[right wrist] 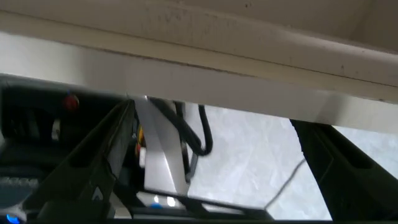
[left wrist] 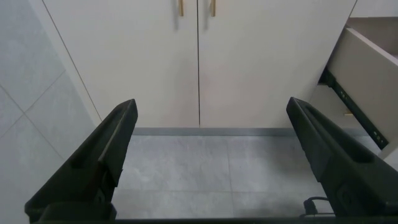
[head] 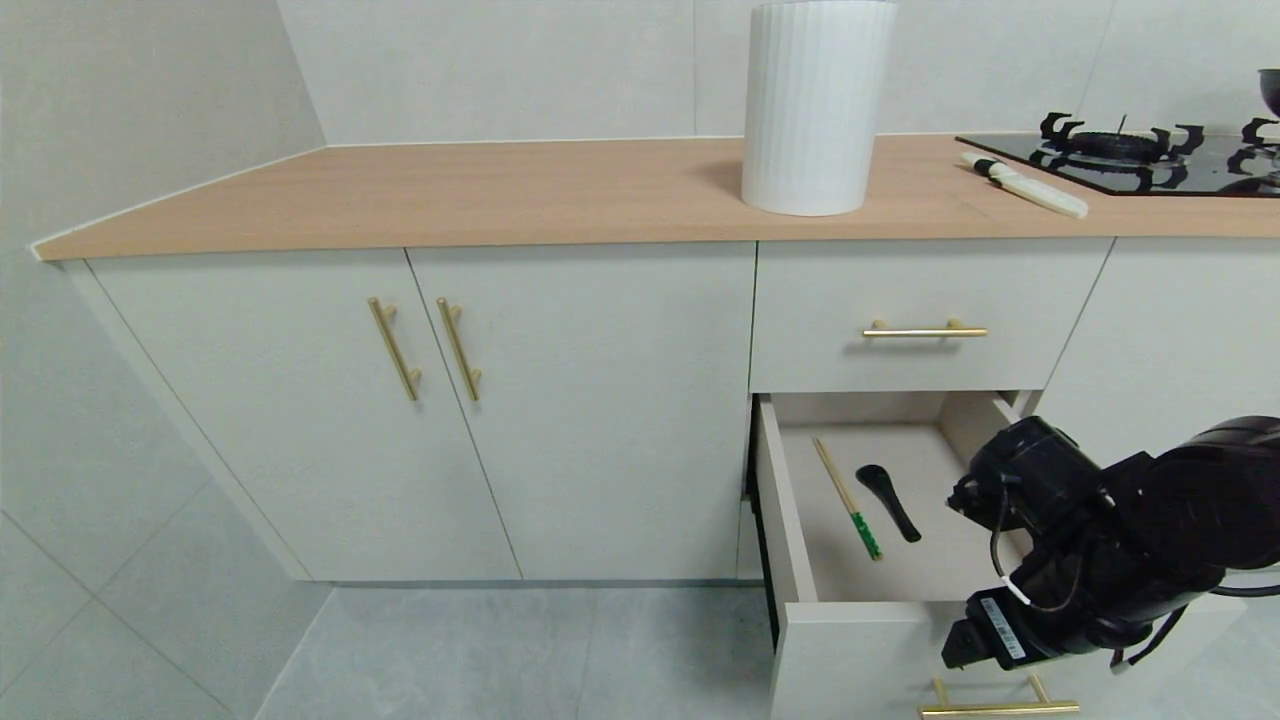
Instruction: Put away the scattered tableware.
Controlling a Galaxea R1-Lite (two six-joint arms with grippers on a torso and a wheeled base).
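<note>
White utensil (head: 1022, 185) on counter by hob (head: 1150, 170), long axis slanting L-R | up+beyond R gripper (right wrist: 211, 118), low at open drawer (head: 785, 500) front, fingers spread, empty | L gripper (left wrist: 210, 106) spread too, farther off | R arm nearer.

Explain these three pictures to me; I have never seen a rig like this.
This is a two-armed robot on wheels, tidying a kitchen. The wide picture comes from its head camera. The other two come from cameras on its wrists, each looking out between the two fingers of that arm's pincer. The left pincer is open above the floor, holding nothing. The right pincer, also open and empty, is by the open drawer, where chopsticks and a black spoon lie. On the counter are a white ribbed container and a white utensil.
</note>
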